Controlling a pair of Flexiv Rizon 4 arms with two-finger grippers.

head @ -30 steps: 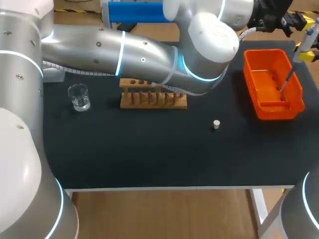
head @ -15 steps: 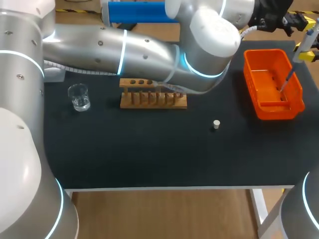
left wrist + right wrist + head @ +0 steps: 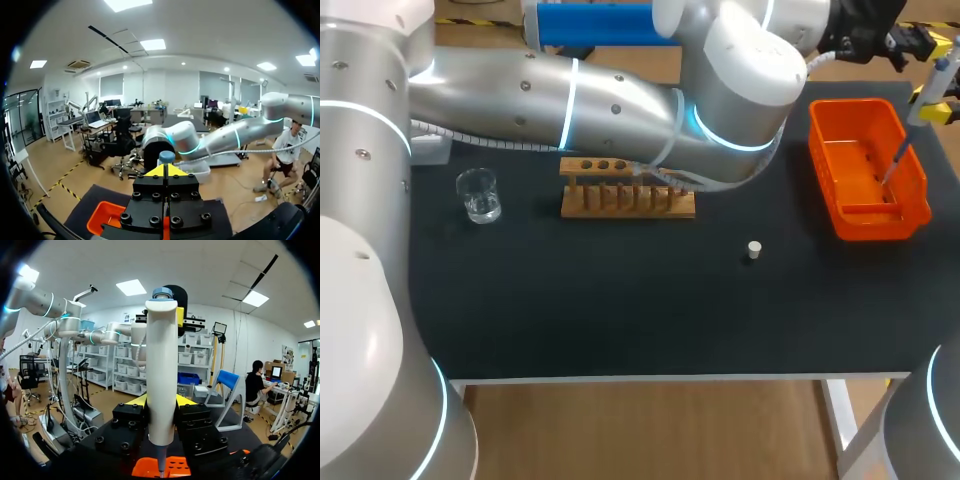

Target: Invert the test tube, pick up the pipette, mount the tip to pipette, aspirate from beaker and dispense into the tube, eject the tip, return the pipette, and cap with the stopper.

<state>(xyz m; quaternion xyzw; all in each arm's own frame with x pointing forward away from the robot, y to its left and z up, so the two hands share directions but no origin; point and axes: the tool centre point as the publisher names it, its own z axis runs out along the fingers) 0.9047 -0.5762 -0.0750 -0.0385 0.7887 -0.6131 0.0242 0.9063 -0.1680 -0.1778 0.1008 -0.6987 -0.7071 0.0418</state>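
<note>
My right gripper [image 3: 161,402] is shut on the white pipette [image 3: 161,365], holding it upright. The pipette's thin tip [image 3: 893,165] hangs down into the orange bin [image 3: 865,215] at the table's right. In the head view the pipette [image 3: 938,78] and right gripper [image 3: 935,105] sit at the right edge. My left arm reaches across the back, and its gripper [image 3: 166,171] is shut on nothing, right by the pipette's blue-grey top button [image 3: 166,157]. The wooden tube rack [image 3: 627,195], glass beaker [image 3: 478,195] and white stopper [image 3: 753,250] stand on the black mat.
A blue panel on a white frame stands at the back edge, behind my left arm. My left arm's elbow [image 3: 740,80] hangs over the back of the rack. The orange bin [image 3: 105,222] shows below my left gripper.
My left arm's elbow has drifted slightly toward the back right. The right gripper and the pipette have stayed put.
</note>
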